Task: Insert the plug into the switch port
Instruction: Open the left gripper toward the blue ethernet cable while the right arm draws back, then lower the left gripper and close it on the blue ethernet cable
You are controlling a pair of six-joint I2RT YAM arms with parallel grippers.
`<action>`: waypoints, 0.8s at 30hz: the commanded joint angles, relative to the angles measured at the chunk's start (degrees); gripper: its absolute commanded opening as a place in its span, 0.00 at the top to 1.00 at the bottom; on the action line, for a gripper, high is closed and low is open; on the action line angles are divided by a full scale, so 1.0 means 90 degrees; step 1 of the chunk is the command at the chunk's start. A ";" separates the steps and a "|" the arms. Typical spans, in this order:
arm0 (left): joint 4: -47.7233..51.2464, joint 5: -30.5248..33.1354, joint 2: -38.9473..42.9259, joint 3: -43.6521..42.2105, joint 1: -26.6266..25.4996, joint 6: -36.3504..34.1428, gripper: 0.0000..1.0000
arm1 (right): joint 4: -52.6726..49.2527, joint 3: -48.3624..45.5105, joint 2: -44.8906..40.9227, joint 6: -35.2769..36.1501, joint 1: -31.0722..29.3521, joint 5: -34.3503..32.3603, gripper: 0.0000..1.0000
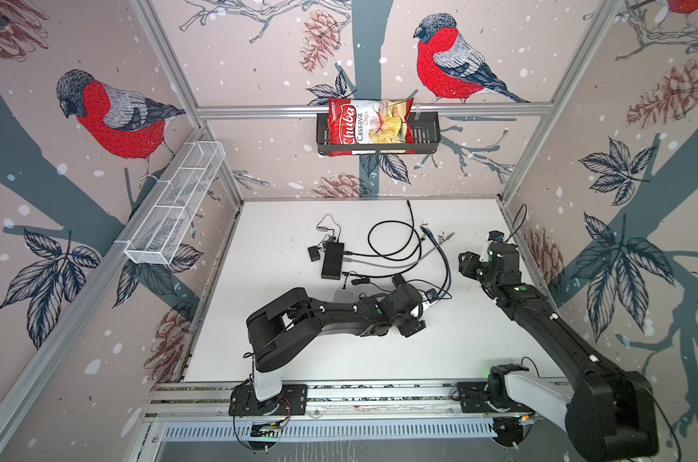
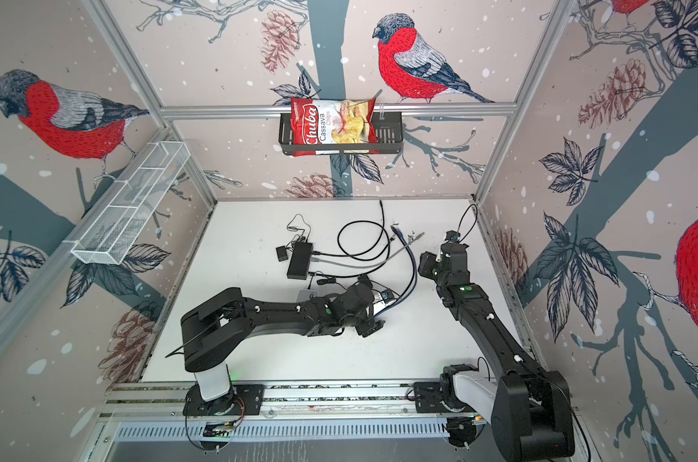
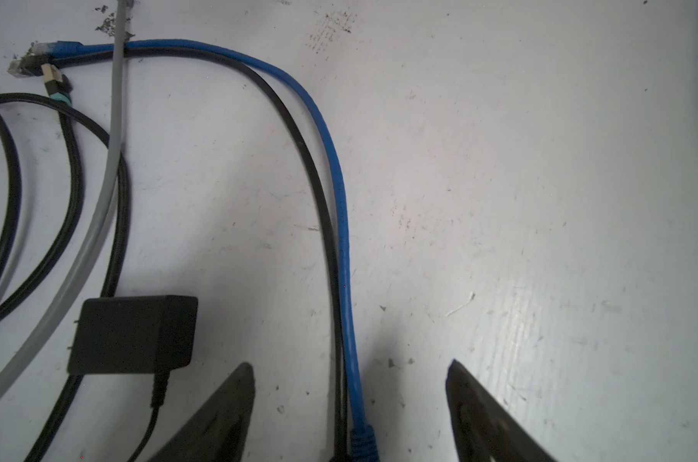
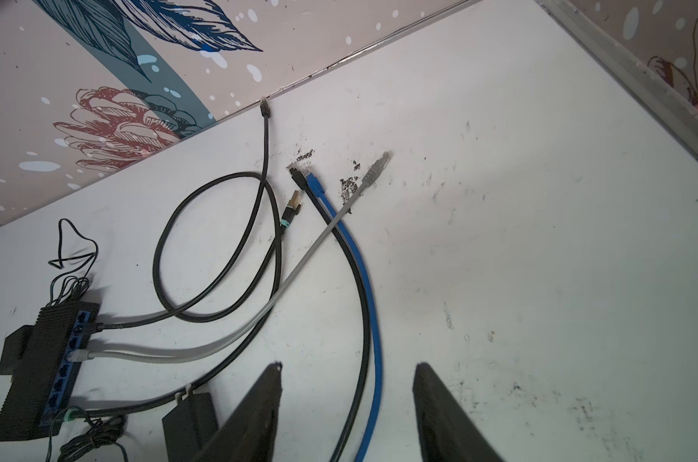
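The black switch (image 1: 333, 260) lies on the white table, its blue port row (image 4: 69, 360) facing right with black and grey cables plugged in. A loose blue cable (image 3: 335, 168) runs beside a black one. Their far plugs (image 4: 309, 180) lie free toward the back. My left gripper (image 3: 349, 364) is low over the table and open. Its fingers (image 3: 235, 400) straddle both cables just ahead of the blue cable's ribbed near-end boot (image 3: 364, 440) without touching them. That plug's tip is hidden. My right gripper (image 4: 347, 366) hovers open and empty above the same two cables, further right (image 1: 465, 262).
A black power adapter (image 3: 133, 334) lies beside my left fingers. A looped black cable (image 4: 219, 248) and a grey cable (image 4: 307, 256) cross the middle. A chips bag (image 1: 369, 126) sits in a basket on the back wall, and a white wire basket (image 1: 175, 204) hangs on the left wall.
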State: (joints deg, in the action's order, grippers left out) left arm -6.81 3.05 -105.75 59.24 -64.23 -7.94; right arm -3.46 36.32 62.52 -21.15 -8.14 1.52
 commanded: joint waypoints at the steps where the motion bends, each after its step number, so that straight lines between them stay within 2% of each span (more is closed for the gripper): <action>1: -0.0107 -0.0171 -0.0026 0.0053 0.0007 -0.0176 0.28 | 0.0129 -0.0048 -0.0044 0.0024 0.0031 0.0238 0.46; 7: -0.0168 0.0001 -0.0220 0.0132 0.0007 -0.0271 0.36 | 0.0190 -0.0099 0.0010 0.0024 0.0053 0.0338 0.46; 11: -0.0257 0.0355 -0.0399 0.0270 0.0005 -0.0289 0.41 | 0.0199 -0.0109 0.0050 0.0017 0.0073 0.0407 0.46; 17: -0.0447 0.0605 -0.0596 0.0411 0.0012 -0.0393 0.43 | 0.0238 -0.0133 0.0084 -0.0003 0.0084 0.0495 0.46; 24: -0.0241 0.0443 -0.0860 0.0756 0.0006 -0.0561 0.44 | 0.0262 -0.0139 0.0122 -0.0010 0.0104 0.0512 0.46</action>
State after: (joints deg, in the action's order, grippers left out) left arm -8.49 7.53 -112.79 65.14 -64.25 -12.01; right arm -3.09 35.14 63.40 -21.15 -7.38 5.63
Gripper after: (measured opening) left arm 0.568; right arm 0.540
